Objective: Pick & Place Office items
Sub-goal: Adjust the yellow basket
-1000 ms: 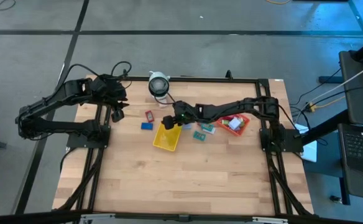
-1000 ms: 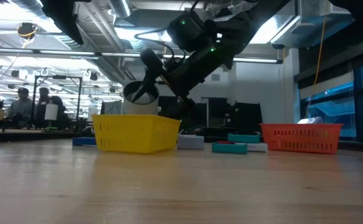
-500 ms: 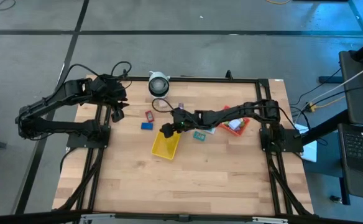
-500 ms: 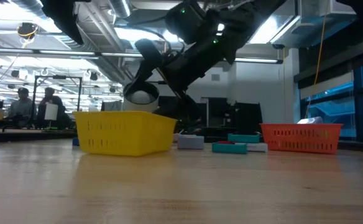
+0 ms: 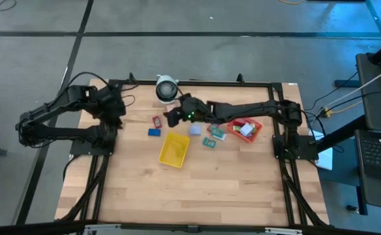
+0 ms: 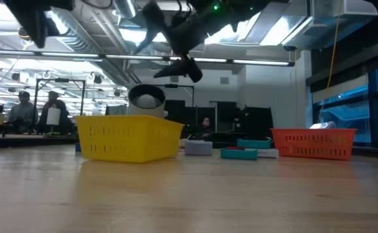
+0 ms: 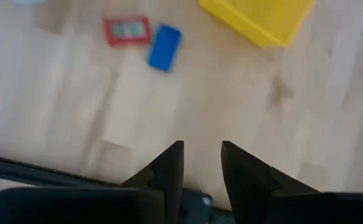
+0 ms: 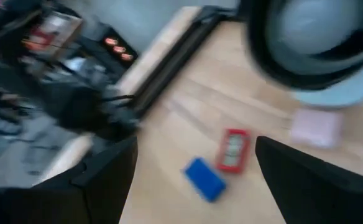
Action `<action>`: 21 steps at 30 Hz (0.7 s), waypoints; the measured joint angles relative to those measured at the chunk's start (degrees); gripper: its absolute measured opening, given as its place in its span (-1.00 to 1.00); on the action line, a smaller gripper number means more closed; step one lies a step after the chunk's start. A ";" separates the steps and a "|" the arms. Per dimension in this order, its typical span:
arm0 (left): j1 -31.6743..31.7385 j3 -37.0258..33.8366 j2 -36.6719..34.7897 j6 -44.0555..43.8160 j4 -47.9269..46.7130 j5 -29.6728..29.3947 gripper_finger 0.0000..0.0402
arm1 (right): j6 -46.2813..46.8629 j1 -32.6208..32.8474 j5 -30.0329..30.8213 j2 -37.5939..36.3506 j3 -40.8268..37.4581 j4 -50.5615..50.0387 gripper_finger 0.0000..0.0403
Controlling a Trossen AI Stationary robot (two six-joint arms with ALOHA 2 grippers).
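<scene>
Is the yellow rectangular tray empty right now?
Appears empty: the high view shows only bare yellow floor inside the yellow rectangular tray; the small blocks lie outside on the wood.

Robotics lab or open workshop hall. Exposed ceiling ducts [image 6: 98, 39], strip lights [image 6: 241, 62]. People at benches [image 6: 37, 110] behind; laptop [image 5: 380, 160] beside rig.

Our two dark arms

We are two black jointed arms, the left arm [image 5: 60, 117] and the right arm [image 5: 243, 112], built of slim matte links and bulkier joints. Thin black cables loop along us, small green lights glow near the right wrist, and our fingers [image 7: 169, 168] taper to blunt wedges.
</scene>
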 joint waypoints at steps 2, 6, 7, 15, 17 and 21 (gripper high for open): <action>-0.02 -2.84 0.02 0.02 0.00 1.74 -0.53 | -0.58 -0.51 1.08 0.04 1.27 -4.39 0.66; -0.17 -11.56 0.17 0.90 10.35 10.62 -0.60 | -0.55 -0.44 3.14 0.04 1.39 -7.51 0.66; -0.35 -13.20 0.41 1.02 13.27 11.52 -0.61 | -0.77 -0.24 3.24 -0.08 1.39 -7.65 0.66; -7.97 -20.47 6.30 1.10 25.51 10.64 -0.63 | -1.83 1.64 4.59 -3.05 1.46 -11.06 0.66; -11.41 -20.64 10.64 1.05 25.43 10.42 -0.63 | -1.86 1.69 5.55 -4.06 1.48 -11.54 0.66; -19.93 -17.86 18.50 0.70 28.17 10.23 -0.63 | -2.46 1.66 7.46 -7.11 1.48 -14.21 0.66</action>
